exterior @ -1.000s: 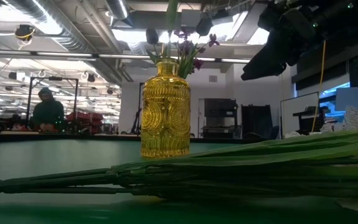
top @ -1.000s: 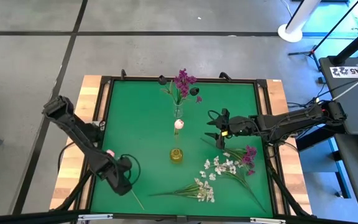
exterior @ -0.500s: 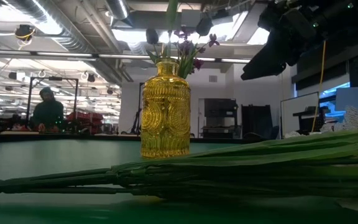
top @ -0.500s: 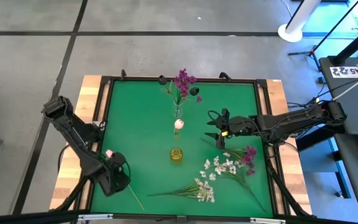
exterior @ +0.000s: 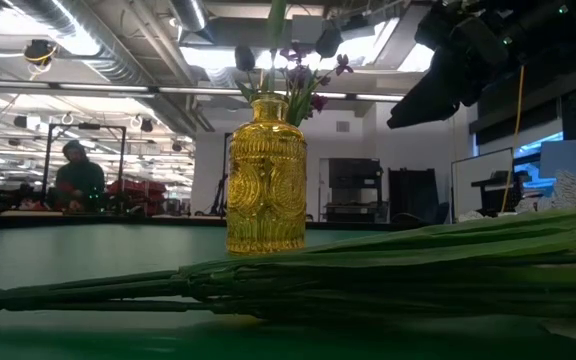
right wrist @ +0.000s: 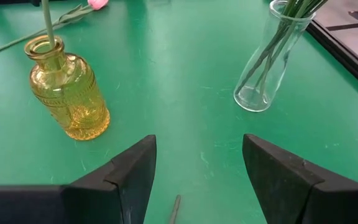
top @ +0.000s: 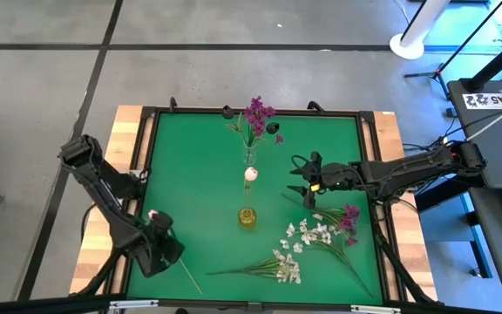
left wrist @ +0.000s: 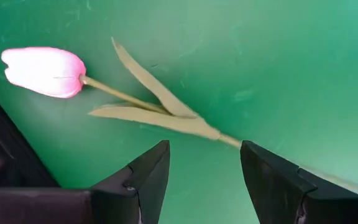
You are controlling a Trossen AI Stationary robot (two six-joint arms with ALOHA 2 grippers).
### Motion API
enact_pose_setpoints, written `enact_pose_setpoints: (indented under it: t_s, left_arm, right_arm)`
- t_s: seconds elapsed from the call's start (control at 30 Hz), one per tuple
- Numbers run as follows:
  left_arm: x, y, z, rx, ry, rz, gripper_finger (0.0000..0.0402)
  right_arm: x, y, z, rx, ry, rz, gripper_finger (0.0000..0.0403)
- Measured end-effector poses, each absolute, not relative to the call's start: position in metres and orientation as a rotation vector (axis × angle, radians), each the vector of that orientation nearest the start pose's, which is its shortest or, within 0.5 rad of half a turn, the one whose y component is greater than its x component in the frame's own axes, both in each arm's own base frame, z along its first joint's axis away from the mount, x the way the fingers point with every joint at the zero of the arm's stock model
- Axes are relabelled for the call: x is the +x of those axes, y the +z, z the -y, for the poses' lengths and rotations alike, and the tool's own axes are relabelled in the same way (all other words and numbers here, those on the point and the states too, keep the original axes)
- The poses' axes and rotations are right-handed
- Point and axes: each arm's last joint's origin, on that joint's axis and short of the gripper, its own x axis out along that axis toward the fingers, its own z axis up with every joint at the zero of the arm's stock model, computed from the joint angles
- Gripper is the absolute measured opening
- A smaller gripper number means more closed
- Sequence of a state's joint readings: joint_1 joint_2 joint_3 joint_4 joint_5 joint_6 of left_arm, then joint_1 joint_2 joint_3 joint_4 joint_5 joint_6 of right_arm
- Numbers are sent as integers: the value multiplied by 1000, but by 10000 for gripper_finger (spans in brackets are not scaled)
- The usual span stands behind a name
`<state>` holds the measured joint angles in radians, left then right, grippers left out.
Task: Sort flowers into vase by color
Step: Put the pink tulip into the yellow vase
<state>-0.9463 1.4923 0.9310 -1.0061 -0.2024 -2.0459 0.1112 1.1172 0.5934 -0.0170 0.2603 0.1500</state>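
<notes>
High view: two vases (top: 247,217), one pink tulip (top: 153,215) beneath the spread left claw (top: 166,253); right claw (top: 301,187) spread.

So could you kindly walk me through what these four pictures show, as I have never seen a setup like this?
Two dark robot arms work at a green table. One picture looks down from above, one looks level across the tabletop, and two come from cameras on the arms' wrists. The left gripper is open, low over a pink tulip lying near the table's edge; it holds nothing. The right gripper is open too, empty, above the middle. A yellow vase holds one stem, and a clear vase holds the purple flowers. White blossom sprays and a purple sprig lie loose.
</notes>
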Motion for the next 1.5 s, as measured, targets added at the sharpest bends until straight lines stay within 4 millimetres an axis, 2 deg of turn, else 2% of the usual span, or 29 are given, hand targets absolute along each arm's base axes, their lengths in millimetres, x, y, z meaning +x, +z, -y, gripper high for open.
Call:
enact_pose_setpoints:
  t_s: [0.23, 0.4, 0.7, 0.87, 1.0, 1.13, 1.5]
  left_arm:
    - [137, 191, 197, -978, 935, -1088, 192]
    - [139, 189, 197, -1049, 985, -1004, 192]
    - [159, 160, 199, -1167, 1064, -993, 192]
    - [163, 148, 200, -1179, 1163, -1099, 192]
    - [163, 146, 203, -1215, 1193, -1179, 192]
    - [163, 146, 203, -1218, 1200, -1165, 192]
    - [166, 134, 184, -1205, 1261, -1157, 192]
  right_arm:
    - [228, 221, -18, 50, -186, -519, 238]
    - [228, 221, -18, 54, -181, -519, 238]
    - [228, 220, -20, 103, -118, -532, 238]
    - [228, 220, -21, 90, -97, -539, 238]
    - [227, 219, -21, 69, -92, -546, 238]
    - [227, 219, -21, 61, -90, -548, 238]
    - [227, 219, -21, 51, -87, -550, 238]
